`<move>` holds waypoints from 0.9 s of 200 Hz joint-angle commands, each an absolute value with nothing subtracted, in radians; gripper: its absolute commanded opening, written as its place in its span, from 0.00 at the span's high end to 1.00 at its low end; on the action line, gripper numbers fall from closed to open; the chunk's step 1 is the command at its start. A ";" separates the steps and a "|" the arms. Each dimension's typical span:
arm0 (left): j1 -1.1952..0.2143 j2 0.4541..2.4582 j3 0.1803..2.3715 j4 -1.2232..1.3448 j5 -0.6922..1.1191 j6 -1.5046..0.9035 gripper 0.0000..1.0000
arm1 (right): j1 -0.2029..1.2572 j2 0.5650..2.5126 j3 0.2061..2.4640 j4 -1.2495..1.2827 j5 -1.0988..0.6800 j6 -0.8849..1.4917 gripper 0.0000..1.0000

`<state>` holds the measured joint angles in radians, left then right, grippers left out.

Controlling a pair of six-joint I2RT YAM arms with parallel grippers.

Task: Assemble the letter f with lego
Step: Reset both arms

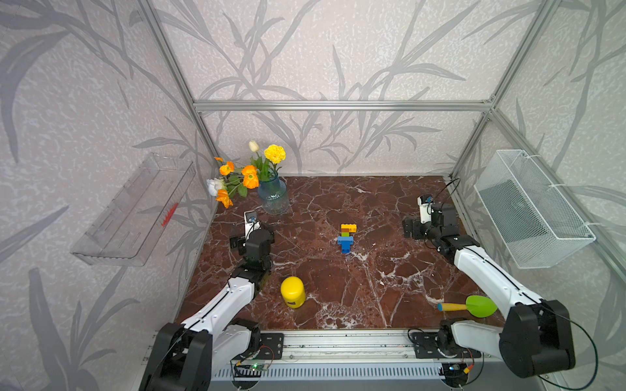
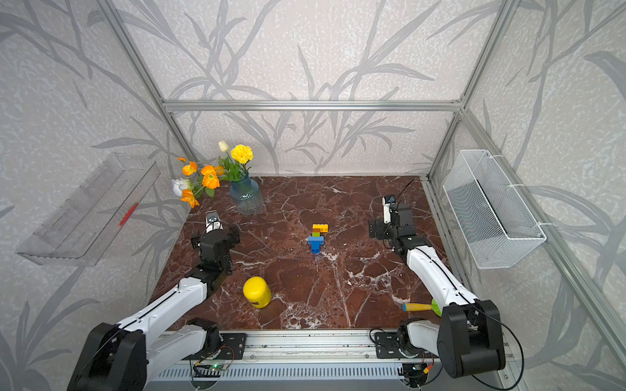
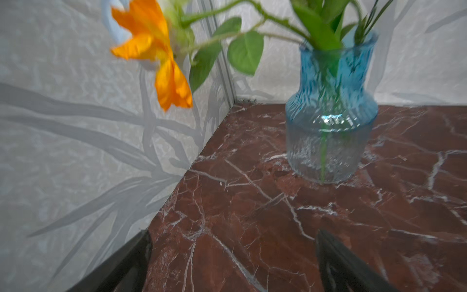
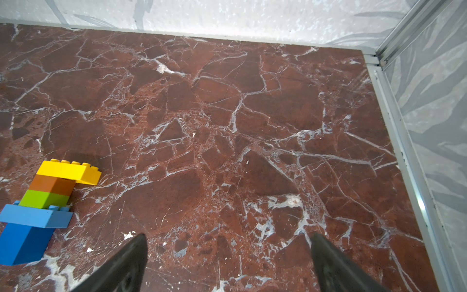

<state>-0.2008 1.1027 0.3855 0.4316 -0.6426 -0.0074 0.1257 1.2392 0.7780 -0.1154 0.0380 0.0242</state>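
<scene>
1. Nearest to the lens in the right wrist view, the two dark fingers (image 4: 126, 265) of my right pincer (image 4: 228, 237) are standing wide apart. Only bare table (image 4: 227, 126) is showing between them, so I am gripping nothing.
2. The letter f (image 1: 346, 237) (image 2: 316, 237) is lying flat near the middle of the table in both top views. All five bricks are looking joined in one stack.
3. Its long axis is running from far to near. The yellow bar (image 4: 68, 170) is sitting at the far end and is sticking out to the right. The dark-blue foot (image 4: 22, 242) is sitting at the near end.
4. From my right pincer the letter is lying to the left, near but not touching. My fingers are pointing toward the far wall, so they are not aiming at it.
5. My left pincer (image 3: 233, 233) is also standing apart and empty. It is facing the blue vase (image 3: 331, 113) in the far left corner and is further from the letter, so my right arm is the nearer one.
6. I am judging the assembly as finished. For drawing back, I am thinking I should not sweep left, because the yellow bar is reaching toward my side.
</scene>
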 commanded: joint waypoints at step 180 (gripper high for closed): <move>-0.116 1.475 0.272 1.044 -0.361 0.032 0.01 | 0.114 1.522 0.615 0.436 0.098 -0.057 0.01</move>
